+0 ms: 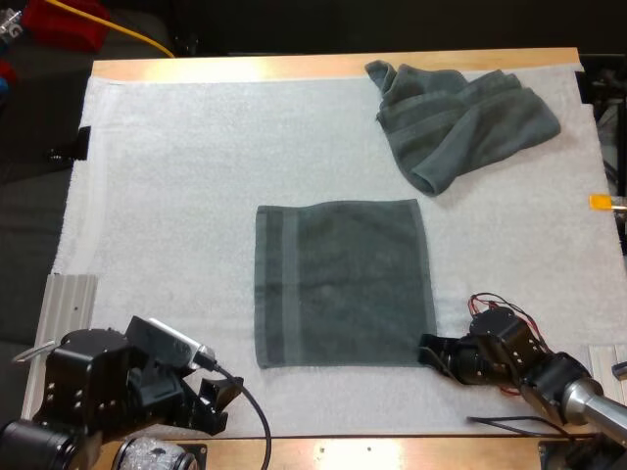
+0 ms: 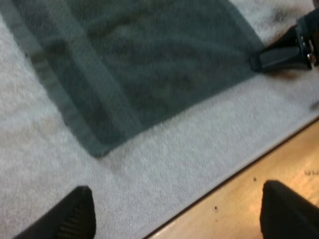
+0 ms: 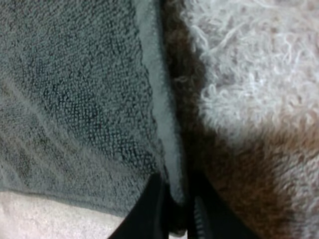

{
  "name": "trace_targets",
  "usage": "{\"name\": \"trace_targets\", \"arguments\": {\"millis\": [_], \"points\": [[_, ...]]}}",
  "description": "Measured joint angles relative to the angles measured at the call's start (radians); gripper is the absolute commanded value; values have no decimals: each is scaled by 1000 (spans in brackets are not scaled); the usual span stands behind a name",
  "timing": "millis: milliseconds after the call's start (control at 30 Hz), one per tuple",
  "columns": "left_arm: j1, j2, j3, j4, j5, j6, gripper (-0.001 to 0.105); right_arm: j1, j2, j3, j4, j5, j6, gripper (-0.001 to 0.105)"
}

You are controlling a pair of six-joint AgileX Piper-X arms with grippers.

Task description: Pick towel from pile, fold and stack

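A dark grey-green towel lies flat and squared in the middle of the white mat. A second, crumpled towel rests at the mat's far right corner. My right gripper is at the flat towel's near right corner; its fingers pinch the towel's hem between them. My left gripper hovers over the mat's near edge, left of the flat towel, fingers wide apart with nothing between them. From the left wrist the right gripper shows at that towel's corner.
The wooden table edge runs just in front of the mat. A ribbed metal plate lies at the mat's near left. Bare mat spreads left of and behind the flat towel.
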Motion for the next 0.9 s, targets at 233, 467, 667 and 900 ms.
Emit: {"name": "trace_targets", "arguments": {"millis": [233, 467, 667, 900], "points": [[0, 63, 115, -62, 101, -26, 67, 0, 0, 0, 0, 3, -1, 1], [0, 84, 224, -195, 114, -80, 67, 0, 0, 0, 0, 3, -1, 1], [0, 133, 313, -304, 115, -143, 67, 0, 0, 0, 0, 3, -1, 1], [0, 334, 394, -429, 115, -153, 67, 0, 0, 0, 0, 3, -1, 1]]}}
